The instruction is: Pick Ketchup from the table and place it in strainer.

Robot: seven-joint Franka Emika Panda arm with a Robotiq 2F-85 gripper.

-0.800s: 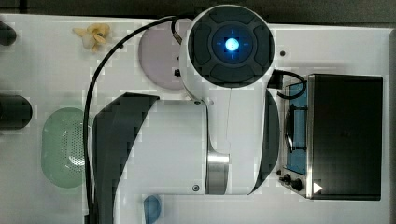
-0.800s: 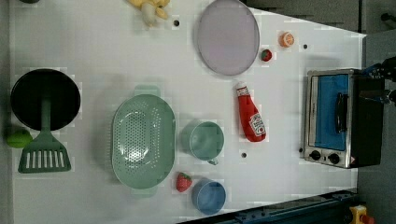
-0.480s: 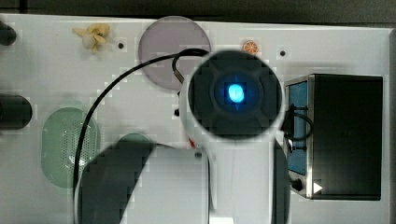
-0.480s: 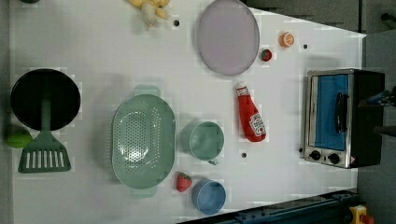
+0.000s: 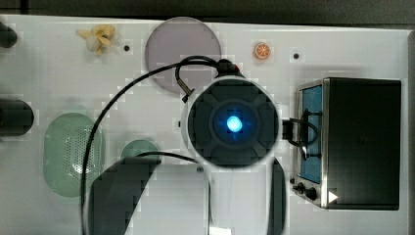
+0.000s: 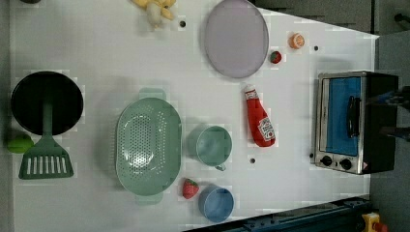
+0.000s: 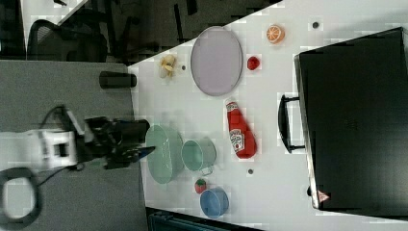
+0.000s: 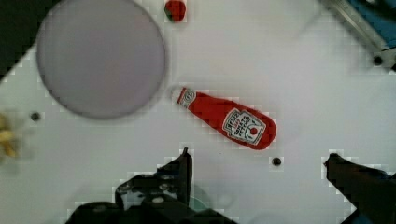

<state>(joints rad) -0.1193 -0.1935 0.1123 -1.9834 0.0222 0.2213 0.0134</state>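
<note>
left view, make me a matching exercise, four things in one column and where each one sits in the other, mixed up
Things:
1. Ketchup
2. strainer
3. spatula
4. lilac plate

Places, as the left view shows them:
A. lying partly across the black pan
B. lying on its side between the green cup and the toaster oven
C. near the table's top edge, beside a strawberry
D. just left of the green cup

Pairs: 1-B, 2-D, 3-A, 4-C
</note>
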